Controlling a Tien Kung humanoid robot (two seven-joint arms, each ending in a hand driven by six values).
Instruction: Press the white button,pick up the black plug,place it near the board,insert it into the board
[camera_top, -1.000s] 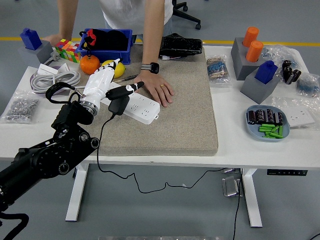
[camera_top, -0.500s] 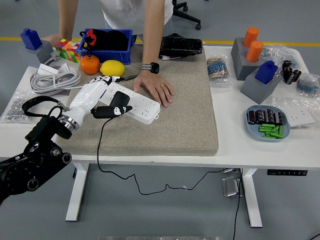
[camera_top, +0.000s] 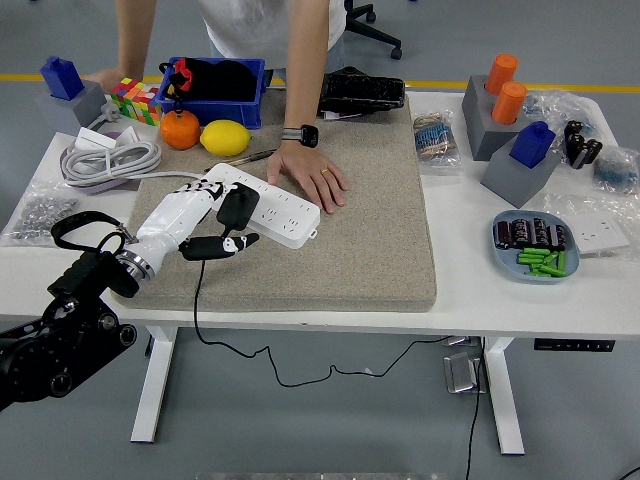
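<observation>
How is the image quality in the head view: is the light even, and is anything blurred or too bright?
Head view: light is soft and even, shadows faint; the white power strip looks bright against the grey mat yet its sockets stay readable; the left hand and the black plug are sharp, without motion blur.
</observation>
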